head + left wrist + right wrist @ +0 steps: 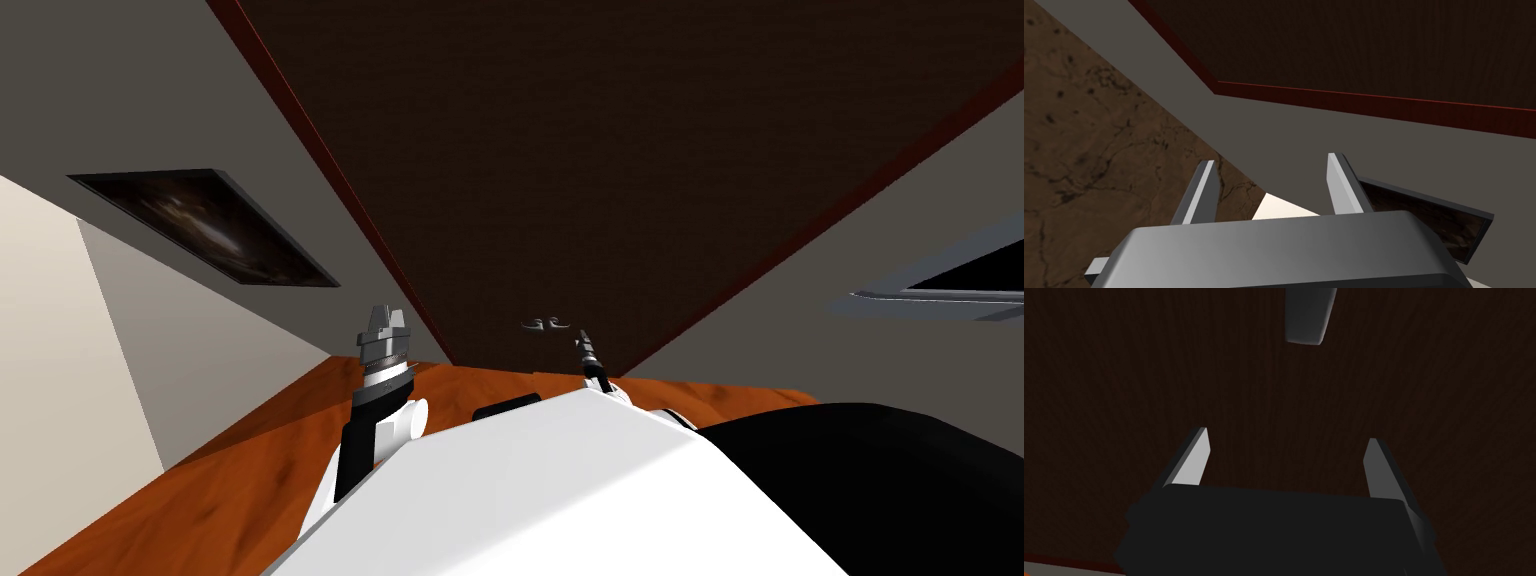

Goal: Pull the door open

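Fingers (pixel 1194 460) of right gripper (pixel 1289 434) spread wide, empty, short of grey handle (pixel 1306 318) on dark door (pixel 1124 363), left gripper (pixel 1272 159) equally spread; closing here would likely catch nothing.

Grey walls (pixel 130 90), orange wooden floor (pixel 230 470)

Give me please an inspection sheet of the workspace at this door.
Surface: orange-brown wooden floor.
Job's things: dark brown door in a red-brown frame; grey handle, not yet gripped.
Clutter: nothing seen.
Grippers: right gripper open, facing the door, short of the handle; left gripper open, holding nothing, left of the door.
Cables: nothing seen.
Surroundings: grey wall with a dark picture on the left.
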Robot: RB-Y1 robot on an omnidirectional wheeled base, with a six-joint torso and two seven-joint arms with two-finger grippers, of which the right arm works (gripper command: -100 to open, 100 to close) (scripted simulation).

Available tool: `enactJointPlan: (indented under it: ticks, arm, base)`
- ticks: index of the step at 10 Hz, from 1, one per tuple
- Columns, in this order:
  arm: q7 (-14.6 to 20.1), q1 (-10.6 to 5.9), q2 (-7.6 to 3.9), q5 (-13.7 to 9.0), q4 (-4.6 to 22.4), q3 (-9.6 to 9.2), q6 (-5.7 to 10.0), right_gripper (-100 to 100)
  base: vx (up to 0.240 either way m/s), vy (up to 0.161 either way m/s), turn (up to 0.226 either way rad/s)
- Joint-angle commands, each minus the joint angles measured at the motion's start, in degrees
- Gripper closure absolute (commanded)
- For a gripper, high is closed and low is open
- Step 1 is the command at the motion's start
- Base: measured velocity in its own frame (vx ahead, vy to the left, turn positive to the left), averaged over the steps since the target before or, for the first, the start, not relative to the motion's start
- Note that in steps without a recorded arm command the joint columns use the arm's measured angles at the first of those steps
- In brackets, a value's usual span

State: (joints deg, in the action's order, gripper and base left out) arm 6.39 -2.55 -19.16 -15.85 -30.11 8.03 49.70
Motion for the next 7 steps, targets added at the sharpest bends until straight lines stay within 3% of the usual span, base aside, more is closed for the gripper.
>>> enactJointPlan:
  ticks: [1, 2, 4, 5, 7]
  arm:
    - [0.5, -0.91, 0.88, 0.5, -0.5, -1.01, 0.33, -100]
    - [0.6, -2.11, 2.15, 1.0, -1.1, -2.13, 0.50, -100]
    - [0.7, -3.07, 1.77, 1.0, 0.4, -1.98, 0.87, -100]
    - [0.7, -3.07, 1.77, 1.0, 0.4, -1.98, 0.87, 100]
    - [0.7, -3.07, 1.77, 1.0, 0.4, -1.98, 0.87, 100]
  base:
    - [0.196, -0.050, 0.185]
    - [0.247, 0.095, 0.237]
    - [0.114, 0.076, 0.010]
    - [-0.009, -0.003, 0.027]
    - [-0.024, -0.012, 0.017]
